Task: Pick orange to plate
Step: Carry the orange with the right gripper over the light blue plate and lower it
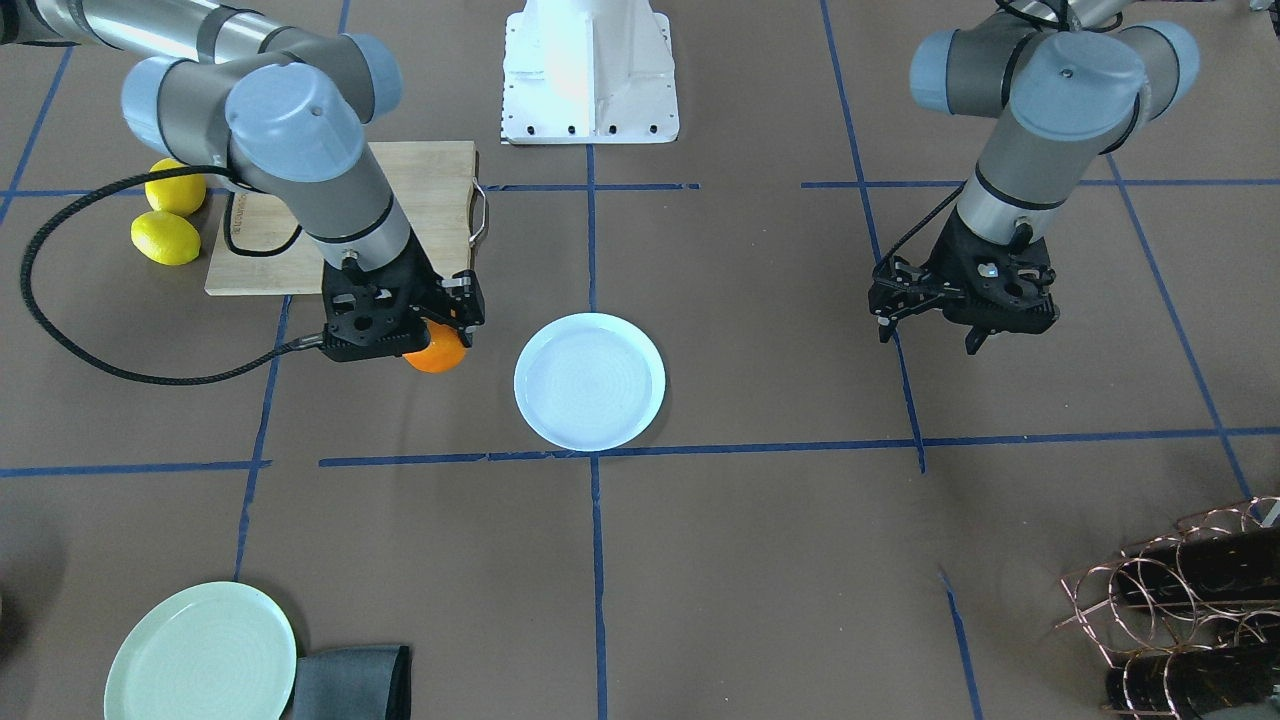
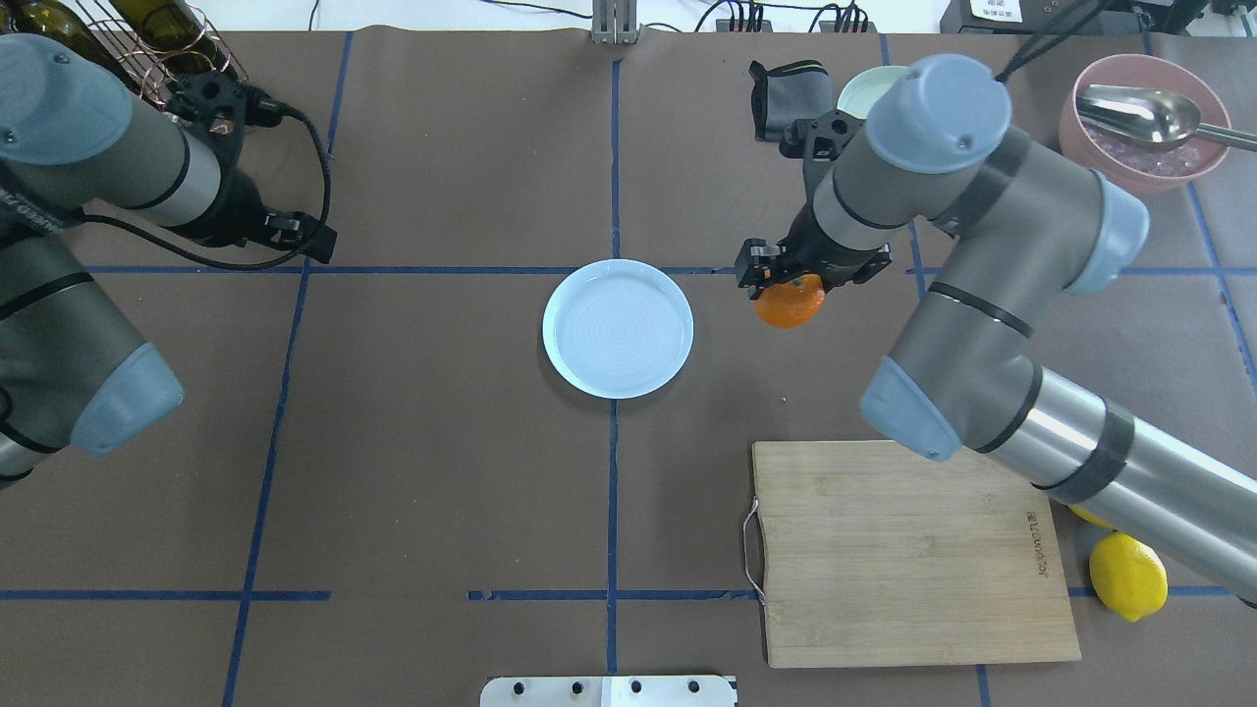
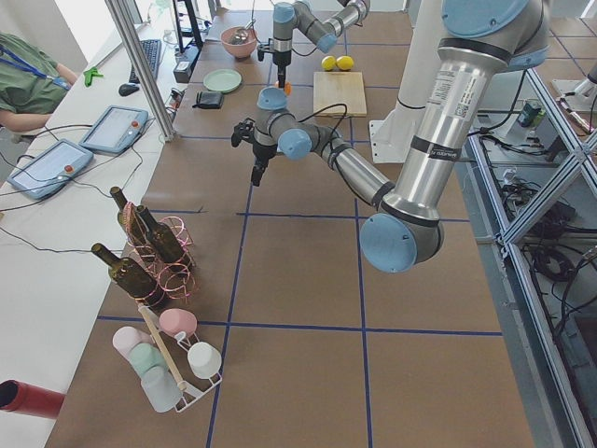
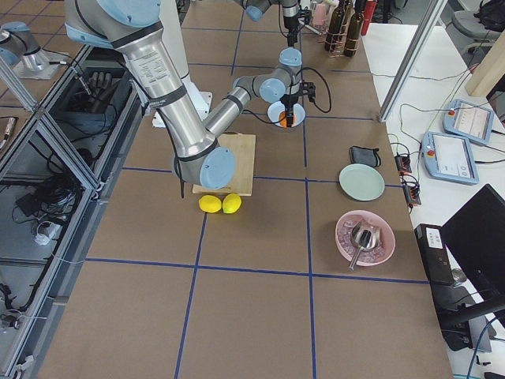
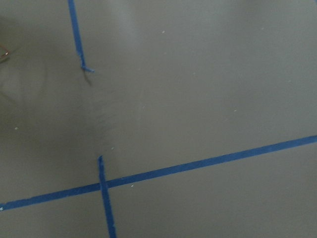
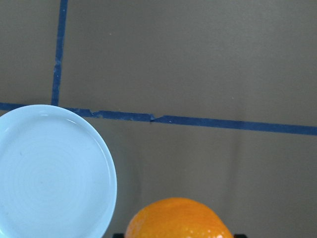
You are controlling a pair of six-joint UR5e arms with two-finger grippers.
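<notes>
Orange clamped in right gripper, just beside plate.
Centre it over the plate and lower before parting the jaws, lest it roll; left gripper idles, fingers apart.

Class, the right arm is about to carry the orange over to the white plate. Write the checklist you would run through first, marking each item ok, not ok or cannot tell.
1. Orange gripped by the right gripper: ok, the gripper is shut on it.
2. Plate empty: ok, nothing lies in it.
3. Path from orange to plate free: ok, only bare table lies between them.
4. Left gripper out of the way: ok, it hangs open, well apart on the plate's other side.
5. Orange lifted off the table: cannot tell.
6. Orange above the plate: not ok, it is beside the rim.
</notes>
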